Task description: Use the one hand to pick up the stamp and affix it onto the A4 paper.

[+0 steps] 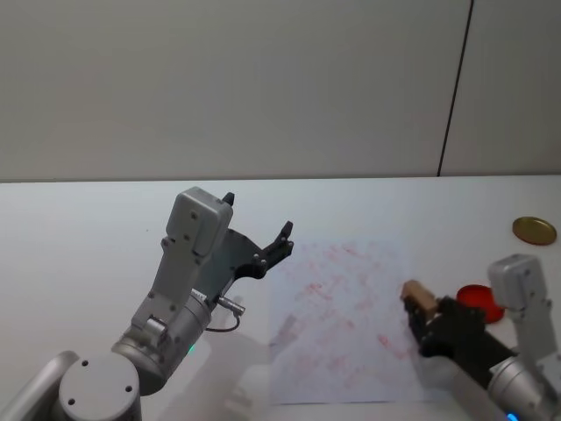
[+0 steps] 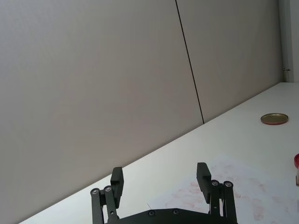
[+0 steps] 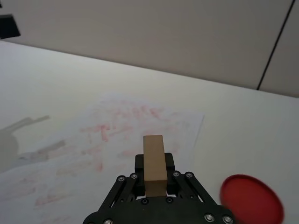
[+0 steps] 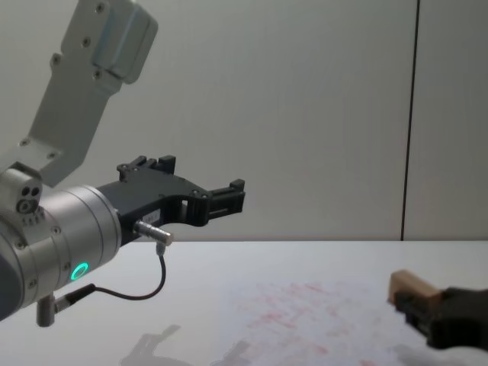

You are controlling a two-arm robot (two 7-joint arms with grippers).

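fingers (image 3: 138, 165) pinch the stamp (image 3: 154, 161), poking out of the hand (image 1: 422, 317) on the robot's right, over the right edge of the a4 paper (image 1: 337, 298), red ink pad (image 1: 480, 302) just beside; left gripper (image 2: 160, 173) hangs raised, its fingers (image 2: 117, 179) spread wide.

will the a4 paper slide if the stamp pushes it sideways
The A4 paper lies flat and unweighted on the smooth table, so a sideways push would probably slide it. It looks thin, likely floppy. Straight-down pressure from the stamp in the right gripper would likely pin it.
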